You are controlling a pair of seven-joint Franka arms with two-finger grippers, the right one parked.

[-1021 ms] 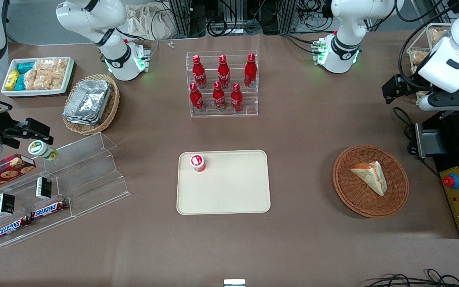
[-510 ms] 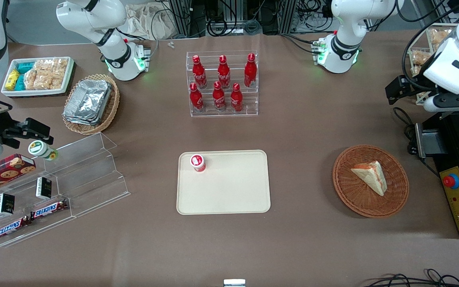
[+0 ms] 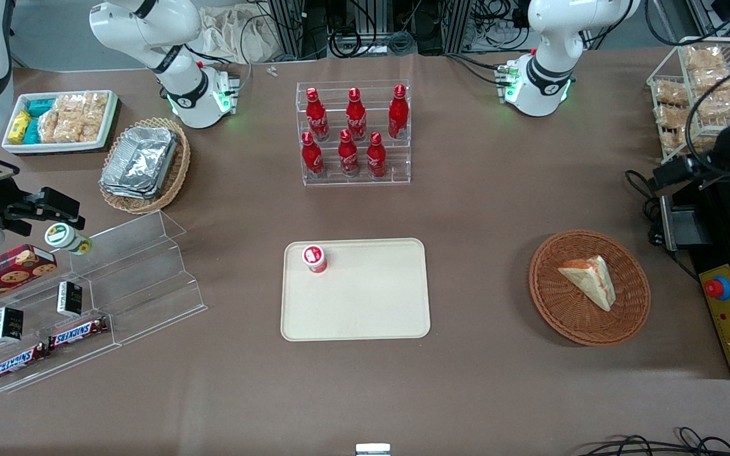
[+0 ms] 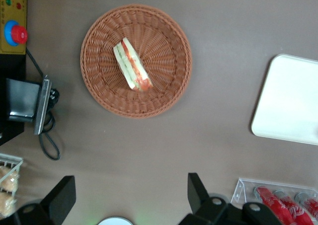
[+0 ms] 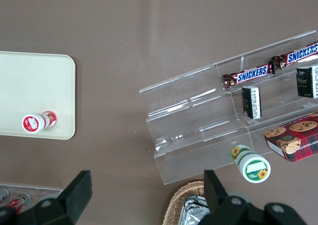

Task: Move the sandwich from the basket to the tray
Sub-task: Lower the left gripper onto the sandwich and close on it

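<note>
Sandwich [image 3: 587,280] sits in the reddish wicker basket [image 3: 631,316], well apart from the beige tray [image 3: 365,310], where a small red cup [image 3: 315,258] stands. The gripper [image 4: 130,201] hangs high above the table, fingers [image 4: 62,197] spread wide, nothing between them.

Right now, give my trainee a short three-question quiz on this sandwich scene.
1. True or false: the sandwich lies in the basket.
2. What stands on the tray? A) red-and-white cup B) Snickers bar C) foil tray
3. Fill in: the left arm's pincer hangs above the table with its fingers ____.

Key: 1 true; 2 A, the cup; 3 open.
</note>
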